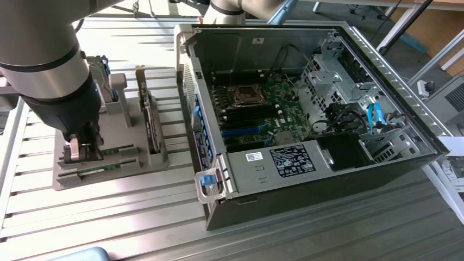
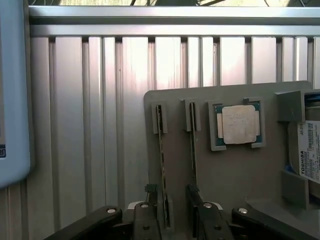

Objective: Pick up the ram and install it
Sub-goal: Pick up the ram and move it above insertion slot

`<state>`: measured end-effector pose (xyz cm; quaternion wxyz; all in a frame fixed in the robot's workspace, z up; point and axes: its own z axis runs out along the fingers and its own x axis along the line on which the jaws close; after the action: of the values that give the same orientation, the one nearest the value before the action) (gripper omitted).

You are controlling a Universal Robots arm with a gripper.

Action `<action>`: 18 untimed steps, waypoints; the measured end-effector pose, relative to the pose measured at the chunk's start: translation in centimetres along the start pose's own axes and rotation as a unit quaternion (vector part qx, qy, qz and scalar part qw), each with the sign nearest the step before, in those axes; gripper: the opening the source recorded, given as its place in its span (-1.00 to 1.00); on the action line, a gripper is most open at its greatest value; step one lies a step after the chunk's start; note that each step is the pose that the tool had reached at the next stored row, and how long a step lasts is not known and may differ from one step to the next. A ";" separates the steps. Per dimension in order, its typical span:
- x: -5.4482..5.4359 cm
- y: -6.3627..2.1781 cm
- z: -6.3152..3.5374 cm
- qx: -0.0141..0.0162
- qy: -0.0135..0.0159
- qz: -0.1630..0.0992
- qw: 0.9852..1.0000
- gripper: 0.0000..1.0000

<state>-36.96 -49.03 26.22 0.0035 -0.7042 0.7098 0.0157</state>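
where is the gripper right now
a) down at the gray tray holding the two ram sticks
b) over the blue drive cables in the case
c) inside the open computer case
a: the gripper is low over the gray tray, at the two upright ram sticks, outside the computer case.

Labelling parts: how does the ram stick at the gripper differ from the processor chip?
The ram stick is long, thin, on edge; the processor chip is square, lying flat. The stick enters the open gripper; the chip lies clear. Both share one grey holder.
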 end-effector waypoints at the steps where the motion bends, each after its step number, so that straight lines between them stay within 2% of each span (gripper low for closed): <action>1: 0.1 0.00 0.19 0.000 0.000 0.000 1.000 -0.28; 18: 0.4 -0.06 3.54 0.000 0.000 -0.001 1.000 -0.28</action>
<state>-36.97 -49.35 22.67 0.0034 -0.7051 0.7089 0.0158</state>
